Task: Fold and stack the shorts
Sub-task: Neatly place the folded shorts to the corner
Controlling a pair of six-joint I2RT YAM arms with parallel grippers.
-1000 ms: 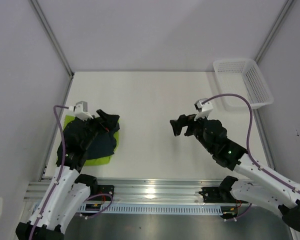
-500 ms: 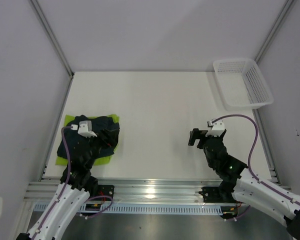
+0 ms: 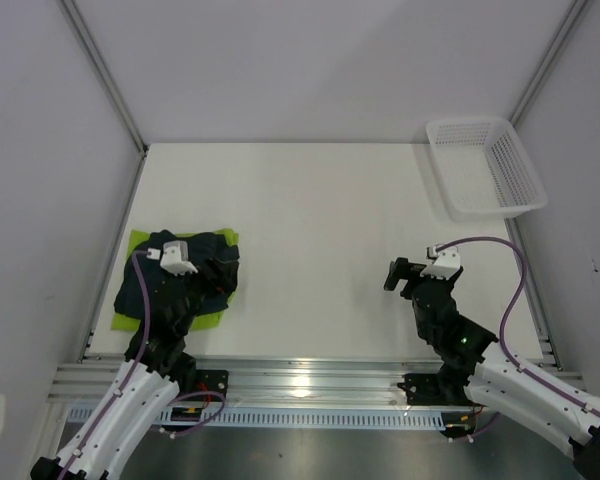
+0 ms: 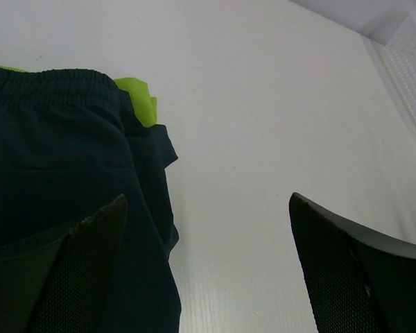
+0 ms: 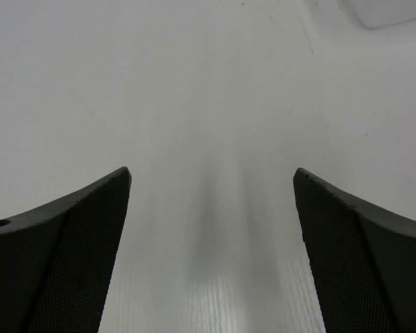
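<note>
Navy shorts lie folded atop lime shorts, lower left of top view, on table | left jaws spread over the pile, right jaws spread mid-right, both empty | step: stack seems finished | next: arms clear away

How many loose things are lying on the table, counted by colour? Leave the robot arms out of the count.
Dark navy shorts: 1
Lime green shorts: 1
White mesh basket: 1
Total: 3
</note>
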